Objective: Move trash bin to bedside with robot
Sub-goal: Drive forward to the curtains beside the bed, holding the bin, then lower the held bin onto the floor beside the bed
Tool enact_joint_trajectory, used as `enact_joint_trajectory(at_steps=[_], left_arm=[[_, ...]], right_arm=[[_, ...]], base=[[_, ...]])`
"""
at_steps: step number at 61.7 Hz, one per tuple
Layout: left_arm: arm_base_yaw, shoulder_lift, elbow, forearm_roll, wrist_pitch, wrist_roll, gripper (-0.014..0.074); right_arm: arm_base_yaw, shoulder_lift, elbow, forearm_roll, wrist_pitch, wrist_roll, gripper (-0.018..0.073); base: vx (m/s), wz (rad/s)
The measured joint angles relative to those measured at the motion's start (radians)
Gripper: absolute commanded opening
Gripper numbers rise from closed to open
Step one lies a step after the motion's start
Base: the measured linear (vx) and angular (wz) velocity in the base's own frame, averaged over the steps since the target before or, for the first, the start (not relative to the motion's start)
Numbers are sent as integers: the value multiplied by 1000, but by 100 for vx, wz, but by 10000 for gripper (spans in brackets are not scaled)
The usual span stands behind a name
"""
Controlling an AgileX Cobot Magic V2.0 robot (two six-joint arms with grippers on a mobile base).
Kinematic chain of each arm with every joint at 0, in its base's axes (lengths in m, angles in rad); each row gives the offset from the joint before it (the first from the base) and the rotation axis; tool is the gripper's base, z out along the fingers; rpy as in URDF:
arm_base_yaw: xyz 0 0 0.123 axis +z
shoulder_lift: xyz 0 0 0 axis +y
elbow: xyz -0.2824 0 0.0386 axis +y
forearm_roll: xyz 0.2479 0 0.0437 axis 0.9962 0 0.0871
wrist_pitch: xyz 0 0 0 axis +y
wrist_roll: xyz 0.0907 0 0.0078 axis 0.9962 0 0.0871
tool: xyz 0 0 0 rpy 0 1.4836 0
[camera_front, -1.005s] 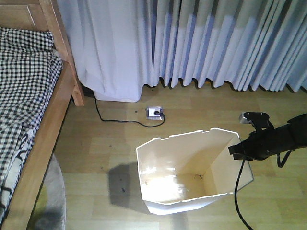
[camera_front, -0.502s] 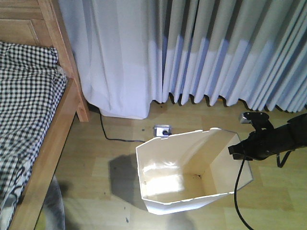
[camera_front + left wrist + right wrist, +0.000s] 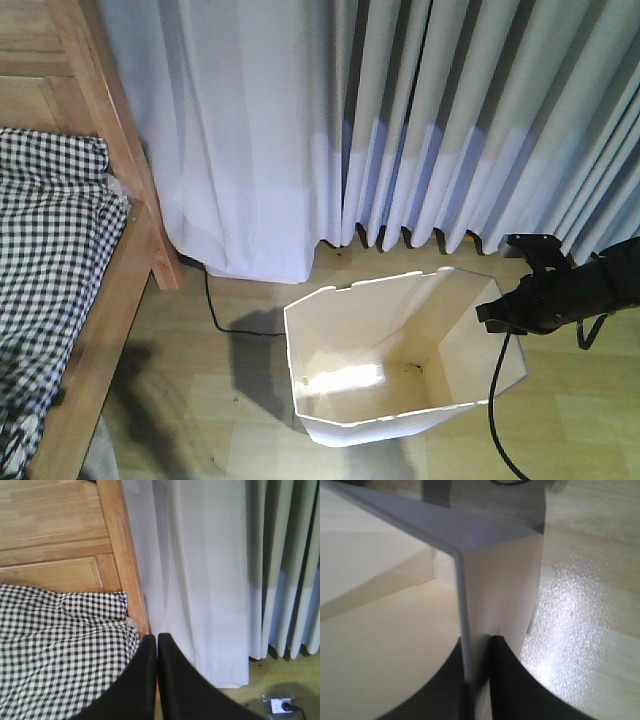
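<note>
My right gripper (image 3: 477,680) pinches the thin wall of the white trash bin (image 3: 360,432) at its three o'clock rim, jaws closed on the plastic. The bin is held off the floor (image 3: 580,420) before the curtain (image 3: 400,120), with the bed (image 3: 110,300) apart at its nine o'clock. My left gripper (image 3: 156,647) hangs with fingers pressed together, holding nothing.

Right claw (image 3: 478,647) clamped on trash bin (image 3: 495,575) wall, 2 black fingers (image 3: 509,682) either side; wooden floor (image 3: 592,585) at right.
</note>
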Motion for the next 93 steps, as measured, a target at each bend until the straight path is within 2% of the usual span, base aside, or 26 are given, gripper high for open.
enact_joint_trajectory(at_steps=[69, 80, 93], left_arm=[[0, 0, 0, 0, 0, 0, -6], [0, 0, 0, 0, 0, 0, -6], [0, 0, 0, 0, 0, 0, -6]], right_arm=[[0, 3, 0, 14, -24, 0, -7], [0, 87, -53, 42, -60, 0, -7], [0, 261, -199, 51, -68, 0, -7]], base=[[5, -1], [0, 0], [0, 0]])
